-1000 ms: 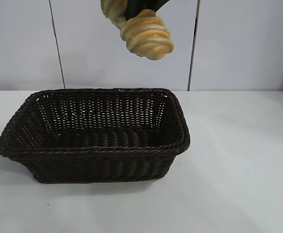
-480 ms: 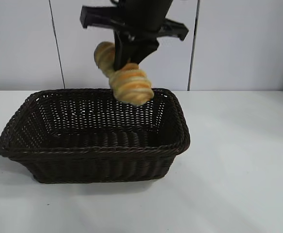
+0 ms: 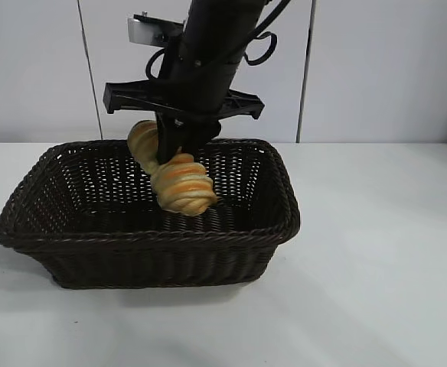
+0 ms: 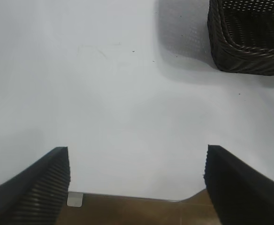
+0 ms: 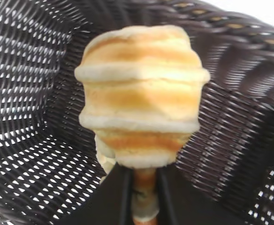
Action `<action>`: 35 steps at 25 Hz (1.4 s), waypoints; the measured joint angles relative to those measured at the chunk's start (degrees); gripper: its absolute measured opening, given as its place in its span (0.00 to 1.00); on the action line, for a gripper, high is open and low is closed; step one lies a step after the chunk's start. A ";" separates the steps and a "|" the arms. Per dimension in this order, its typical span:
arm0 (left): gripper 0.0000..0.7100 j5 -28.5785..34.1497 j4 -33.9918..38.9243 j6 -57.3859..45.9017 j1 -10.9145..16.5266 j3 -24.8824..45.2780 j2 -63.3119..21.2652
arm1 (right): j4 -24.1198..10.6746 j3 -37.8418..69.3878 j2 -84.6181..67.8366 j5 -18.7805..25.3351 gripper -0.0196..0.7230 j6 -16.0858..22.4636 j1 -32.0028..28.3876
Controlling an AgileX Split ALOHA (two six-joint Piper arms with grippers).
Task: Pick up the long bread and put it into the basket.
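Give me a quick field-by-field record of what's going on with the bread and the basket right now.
scene: white table with one wicker basket
long bread: tilted, between the right claw's fingers, its lower end inside the basket below rim level; whether it touches the floor cannot be told
basket: dark brown, upright on the table; nothing else seen in it
right claw: reaching down into the basket from above, fingers on either side of the bread
left claw: open, off to the side over bare table, holding nothing
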 joint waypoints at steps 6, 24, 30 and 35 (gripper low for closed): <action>0.80 0.00 0.00 0.00 0.00 0.00 0.00 | 0.73 -0.28 0.00 0.44 0.69 0.61 0.06; 0.80 0.00 0.00 0.00 0.00 0.00 0.00 | -12.60 -16.44 -12.25 21.29 0.69 3.00 -5.53; 0.80 0.00 0.00 0.00 0.00 0.00 0.00 | -17.25 -16.44 -18.33 21.87 0.69 3.00 -13.17; 0.80 0.00 0.00 0.00 0.00 0.00 0.00 | -21.50 -13.90 -24.22 21.89 0.69 2.53 -22.90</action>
